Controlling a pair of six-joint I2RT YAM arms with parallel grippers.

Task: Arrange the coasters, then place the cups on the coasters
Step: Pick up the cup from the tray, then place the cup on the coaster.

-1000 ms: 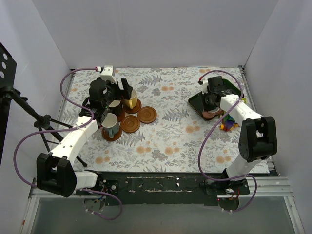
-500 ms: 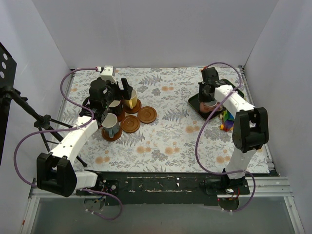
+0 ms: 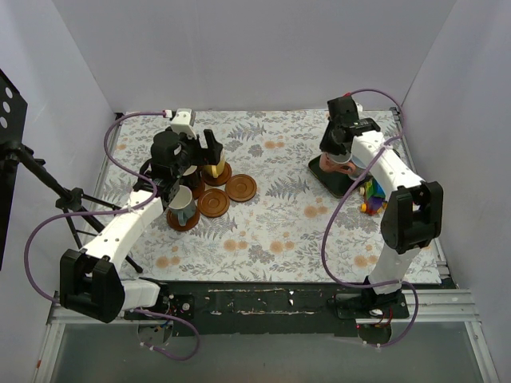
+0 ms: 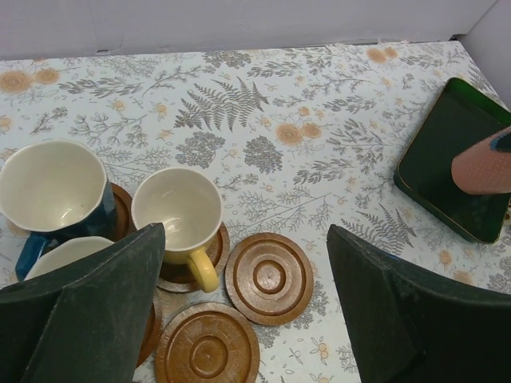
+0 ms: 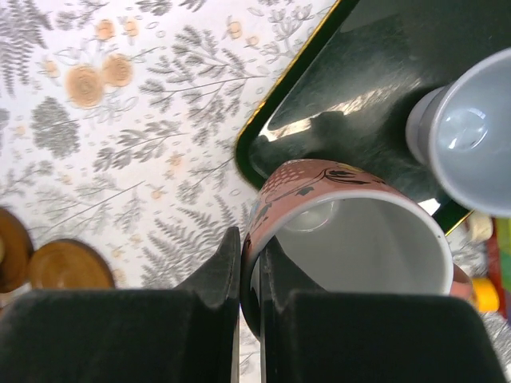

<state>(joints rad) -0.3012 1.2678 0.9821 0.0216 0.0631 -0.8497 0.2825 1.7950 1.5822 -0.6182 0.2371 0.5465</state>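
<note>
My right gripper (image 5: 251,263) is shut on the rim of a pink cup (image 5: 343,223), one finger inside and one outside; the cup hangs over the near-left corner of the dark green tray (image 5: 375,80). From above, the pink cup (image 3: 331,164) sits under my right gripper (image 3: 337,153). My left gripper (image 4: 243,231) is open and empty above a yellow cup (image 4: 177,209) and a dark blue cup (image 4: 52,187), each on a coaster. Two bare coasters (image 4: 269,278) (image 4: 207,349) lie beside them. A light blue cup (image 3: 181,205) stands on another coaster.
A pale grey-blue cup (image 5: 471,136) stands on the tray. Colourful toy blocks (image 3: 371,199) lie just right of the tray (image 3: 323,177). White walls close in the floral cloth on three sides.
My right gripper has risen with the pink cup and moved back and to the left, off the tray's middle. My left gripper has shifted slightly to the right.
</note>
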